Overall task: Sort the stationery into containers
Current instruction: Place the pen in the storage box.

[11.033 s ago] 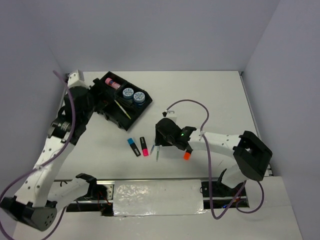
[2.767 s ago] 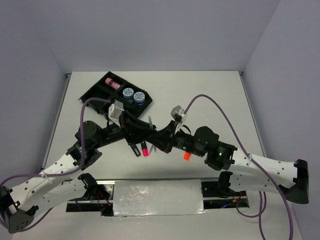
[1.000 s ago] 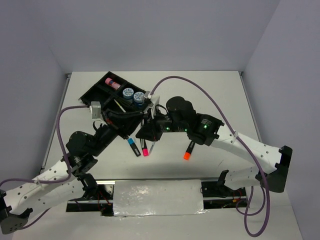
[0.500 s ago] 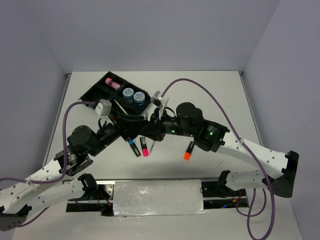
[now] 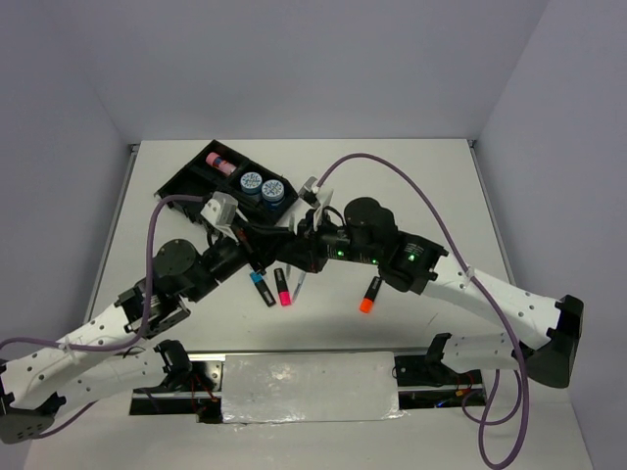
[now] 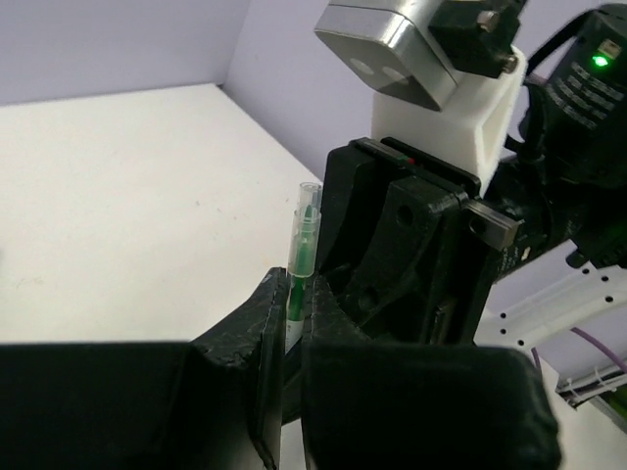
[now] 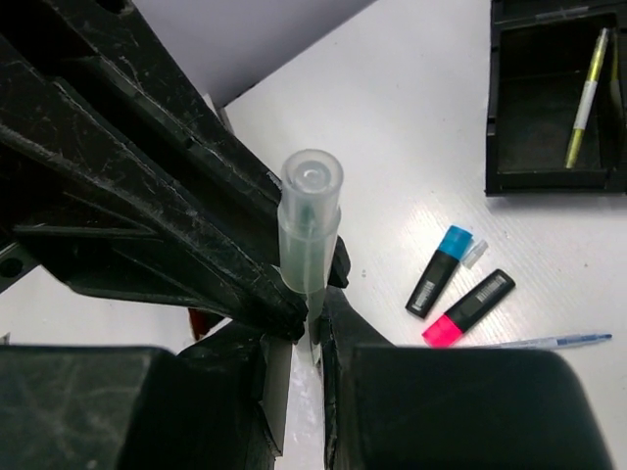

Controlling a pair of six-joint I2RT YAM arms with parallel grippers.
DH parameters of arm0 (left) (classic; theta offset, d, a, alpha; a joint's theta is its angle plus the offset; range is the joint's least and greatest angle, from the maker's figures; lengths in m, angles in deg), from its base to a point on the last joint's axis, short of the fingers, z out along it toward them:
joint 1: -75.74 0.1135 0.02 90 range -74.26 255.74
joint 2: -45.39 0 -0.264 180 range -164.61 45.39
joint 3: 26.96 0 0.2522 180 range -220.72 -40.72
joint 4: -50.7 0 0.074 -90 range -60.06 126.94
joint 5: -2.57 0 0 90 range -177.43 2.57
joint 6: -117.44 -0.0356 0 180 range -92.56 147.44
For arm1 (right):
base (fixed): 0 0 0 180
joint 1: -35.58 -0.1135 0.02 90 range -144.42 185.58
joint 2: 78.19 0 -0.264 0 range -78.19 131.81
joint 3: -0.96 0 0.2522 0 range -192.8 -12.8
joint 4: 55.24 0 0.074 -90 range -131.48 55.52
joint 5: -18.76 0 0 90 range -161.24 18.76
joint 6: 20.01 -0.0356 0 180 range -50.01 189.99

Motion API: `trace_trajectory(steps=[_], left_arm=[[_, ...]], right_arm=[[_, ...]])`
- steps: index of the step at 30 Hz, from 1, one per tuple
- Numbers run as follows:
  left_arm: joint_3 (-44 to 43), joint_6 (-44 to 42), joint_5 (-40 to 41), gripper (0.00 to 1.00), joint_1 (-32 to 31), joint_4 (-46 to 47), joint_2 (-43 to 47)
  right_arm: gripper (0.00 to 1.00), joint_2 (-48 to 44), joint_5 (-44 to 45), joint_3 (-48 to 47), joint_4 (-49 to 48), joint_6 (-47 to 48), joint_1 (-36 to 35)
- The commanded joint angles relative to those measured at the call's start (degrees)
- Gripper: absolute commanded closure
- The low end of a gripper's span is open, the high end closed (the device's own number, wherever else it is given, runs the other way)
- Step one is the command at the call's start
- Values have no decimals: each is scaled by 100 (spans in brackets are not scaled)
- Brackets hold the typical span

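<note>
A thin green pen with a clear cap stands upright above the table, held by both grippers at once. My left gripper is shut on it just under the cap. My right gripper is shut on the same pen, lower on the barrel. From above, the left gripper and the right gripper meet nose to nose above the highlighters. The black tray at the back left holds two blue tubs, a pink-capped tube and a yellow pen.
On the table under the grippers lie a blue highlighter, a pink highlighter and a thin blue pen. An orange highlighter lies further right. Purple cables arch over both arms.
The left jaws closed onto the pen that the right gripper holds. Both arms drifted slightly right from near the tray a second ago.
</note>
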Motion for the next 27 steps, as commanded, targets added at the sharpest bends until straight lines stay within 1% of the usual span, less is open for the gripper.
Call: trace_trajectory(steps=[1, 2, 3, 5, 6, 7, 12, 15, 16, 17, 18, 19, 21, 22, 24, 25, 27], left_arm=[[57, 231, 1265, 100, 41, -1415, -413], [57, 301, 1336, 100, 41, -1415, -422], [49, 407, 1554, 100, 41, -1441, -414], [84, 653, 1758, 100, 41, -1398, -361], [75, 776, 2055, 100, 41, -1441, -343], [49, 951, 2179, 100, 41, -1467, -343], [-153, 1295, 2892, 100, 128, -1670, -554], [-188, 1199, 3032, 100, 497, -1451, -764], [-224, 1190, 3138, 100, 837, -1424, -852], [-276, 1181, 3078, 100, 1093, -1441, -1088], [-329, 1146, 2955, 100, 1339, -1285, -1221], [-347, 1111, 2815, 100, 1855, -1170, -1335], [-443, 1241, 2585, 100, 2324, -1046, -1739], [-461, 1286, 2507, 100, 2700, -854, -1975], [-496, 1374, 2305, 100, 2966, -599, -2196], [-505, 1401, 2225, 100, 3124, -145, -2319], [-558, 1348, 2260, 100, 3161, 209, -2671]], right_arm=[[92, -488, -330, -93, -1337, 54, -89], [80, -489, -173, -58, -1320, 28, -80], [50, -497, -93, -40, -1311, -25, -54], [27, -489, 92, 12, -1311, -95, 25], [11, -471, 127, 13, -1302, -165, 69], [1, -480, 154, 39, -1294, -192, 148], [0, -602, 355, 232, -1223, -298, 473], [0, -1041, 426, 715, -1276, -394, 816], [0, -1121, 522, 890, -1232, -412, 886], [0, -1208, 671, 961, -1223, -430, 983], [0, -1296, 821, 1023, -988, -438, 1010], [0, -1436, 1013, 1128, -925, -430, 1027], [0, -1621, 1068, 1208, -802, -368, 1036], [0, -1666, 1077, 1304, -775, -360, 1036], [0, -1823, 1068, 1427, -740, -342, 1036], [0, -1868, 1059, 1549, -740, -342, 1045], [0, -1973, 1033, 1664, -757, -351, 1045]])
